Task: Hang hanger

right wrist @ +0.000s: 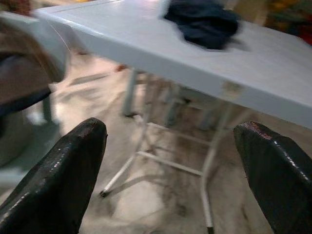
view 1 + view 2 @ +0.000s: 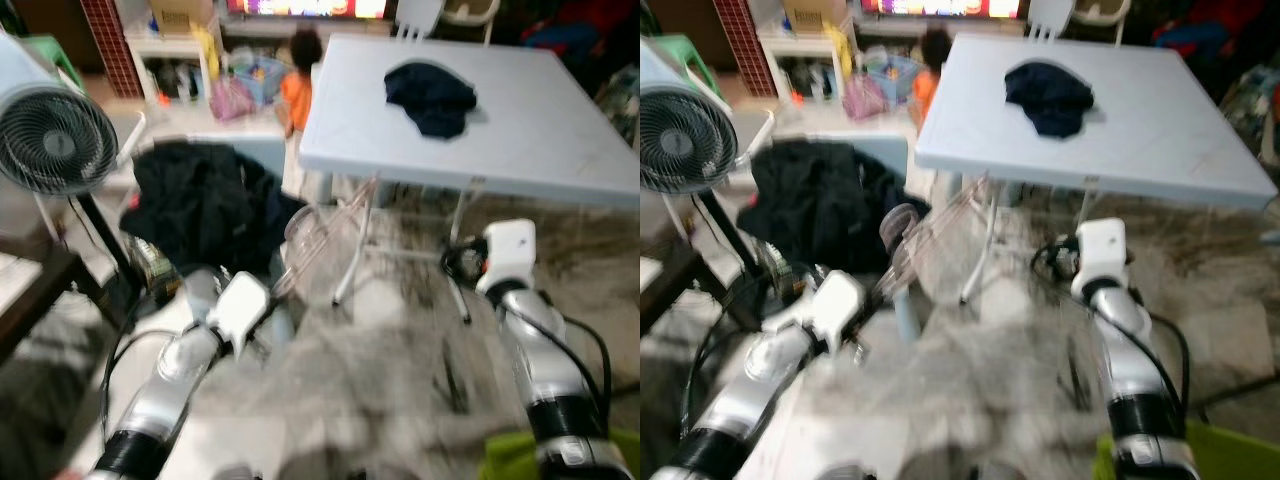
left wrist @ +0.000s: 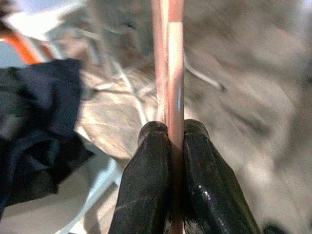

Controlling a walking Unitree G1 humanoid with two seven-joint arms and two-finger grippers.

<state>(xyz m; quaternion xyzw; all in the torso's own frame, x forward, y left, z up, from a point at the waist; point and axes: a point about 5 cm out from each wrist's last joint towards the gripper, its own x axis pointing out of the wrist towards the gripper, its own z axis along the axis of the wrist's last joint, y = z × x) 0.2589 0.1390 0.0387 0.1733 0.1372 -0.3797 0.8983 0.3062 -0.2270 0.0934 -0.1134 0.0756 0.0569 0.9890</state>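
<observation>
in front of the worktop, left gripper pinching a pink hanger, carried low over the floor, probably gripped tight to stop it swinging in transit. right gripper spread wide, empty, likely free to steady things. dark cloth on the worktop; fan beside.

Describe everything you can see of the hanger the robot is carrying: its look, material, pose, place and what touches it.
The hanger is thin and pale pink, seemingly plastic or coated wire; motion blur hides its full outline. It is held off the floor, slanting up and away from the left gripper, whose two black fingers are shut on one slim bar. It hangs in front of the dark clothes pile, near the white table's edge, touching nothing else visible.
</observation>
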